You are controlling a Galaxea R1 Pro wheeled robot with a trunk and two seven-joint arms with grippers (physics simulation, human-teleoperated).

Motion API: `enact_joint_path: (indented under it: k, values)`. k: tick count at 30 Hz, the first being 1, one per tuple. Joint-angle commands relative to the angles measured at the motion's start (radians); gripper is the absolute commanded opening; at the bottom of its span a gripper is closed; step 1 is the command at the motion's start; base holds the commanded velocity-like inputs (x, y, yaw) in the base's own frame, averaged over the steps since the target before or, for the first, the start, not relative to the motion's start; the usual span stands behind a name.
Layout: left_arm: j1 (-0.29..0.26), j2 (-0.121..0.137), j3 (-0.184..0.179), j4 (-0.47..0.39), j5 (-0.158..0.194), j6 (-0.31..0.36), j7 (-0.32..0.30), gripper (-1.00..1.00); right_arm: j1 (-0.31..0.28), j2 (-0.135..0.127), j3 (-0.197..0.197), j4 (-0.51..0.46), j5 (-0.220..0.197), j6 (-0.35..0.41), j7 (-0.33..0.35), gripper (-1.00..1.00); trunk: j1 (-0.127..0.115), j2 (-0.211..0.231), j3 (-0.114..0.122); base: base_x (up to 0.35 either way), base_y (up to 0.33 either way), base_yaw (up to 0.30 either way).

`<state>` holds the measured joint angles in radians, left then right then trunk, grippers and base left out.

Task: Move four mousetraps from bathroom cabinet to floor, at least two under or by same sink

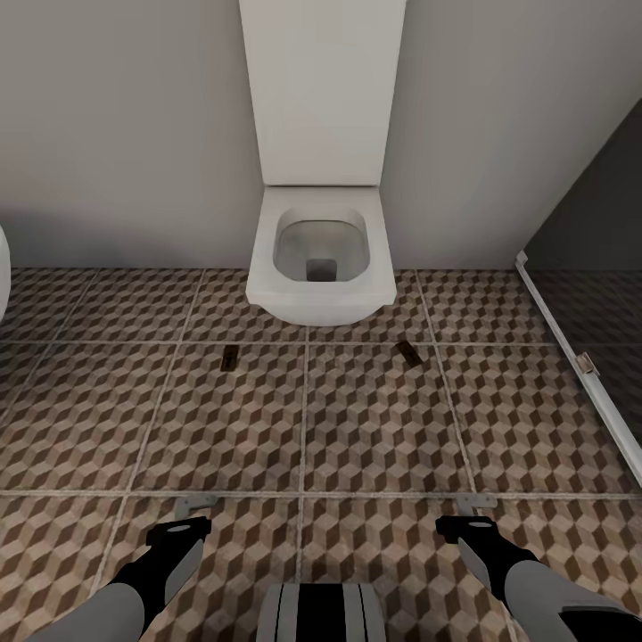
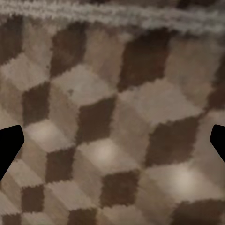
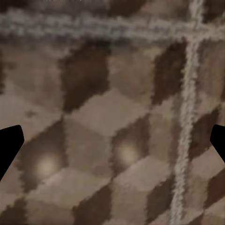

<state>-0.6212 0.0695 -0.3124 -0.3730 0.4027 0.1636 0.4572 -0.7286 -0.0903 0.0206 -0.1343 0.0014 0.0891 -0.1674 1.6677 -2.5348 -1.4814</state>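
Two mousetraps, one (image 1: 229,357) left and one (image 1: 409,350) right, are lying on the bathroom floor (image 1: 374,428) before the toilet (image 1: 321,259); left gripper (image 1: 195,505) and right gripper (image 1: 476,503) are hanging spread, empty

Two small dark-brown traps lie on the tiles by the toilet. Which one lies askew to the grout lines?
The small flat dark-brown mousetrap on the right arm's side, before the white toilet. It lies diagonally; the other mousetrap lies nearly square.

My head camera looks forward and down at the cube-patterned brown, beige and grey tiled floor (image 1: 374,428); both my wrist cameras face it close up.
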Motion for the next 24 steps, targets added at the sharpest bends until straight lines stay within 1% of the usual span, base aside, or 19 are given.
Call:
enact_joint_path:
  k: [1,24]
  values:
    - [0.000,0.001,-0.008,-0.003,0.005,0.007,0.007,1.00,0.000,0.000,0.002,-0.002,0.000,0.007,-0.003,1.00,0.000,0.000,-0.001,-0.003,0.000,0.000]
    - [0.000,0.001,-0.008,-0.004,0.005,0.009,0.004,1.00,0.000,0.000,0.002,-0.002,0.000,0.007,-0.003,1.00,0.000,0.000,-0.001,0.000,0.000,0.000]
